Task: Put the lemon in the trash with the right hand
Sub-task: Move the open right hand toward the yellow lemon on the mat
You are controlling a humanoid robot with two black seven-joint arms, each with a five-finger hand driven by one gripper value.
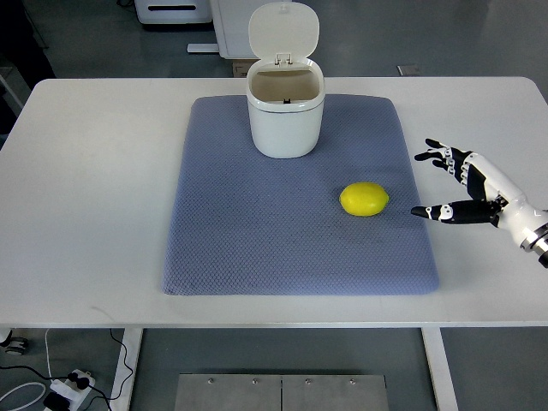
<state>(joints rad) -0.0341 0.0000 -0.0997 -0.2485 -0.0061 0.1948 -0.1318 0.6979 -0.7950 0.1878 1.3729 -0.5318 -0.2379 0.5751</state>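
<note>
Approach step, nothing grasped yet. Right hand [467, 184] at the mat's right edge, fingers [435, 155] spread wide and empty, thumb pointing toward the lemon [365, 199]. Lemon lying on the blue mat [257, 240], near the hand but apart, in front of the white trash bin [286, 116], lid [283, 32] flipped up. Next, likely: reaching left, closing around the lemon, lifting over the bin's rim

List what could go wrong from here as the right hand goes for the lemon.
1. The round yellow lemon lies loose on the blue-grey woven mat; a nudge from the open white right hand could roll it away.
2. The small white trash bin is narrow-mouthed, so a drop may miss.
3. Its raised lid stands behind the opening; a bump might close it.
</note>
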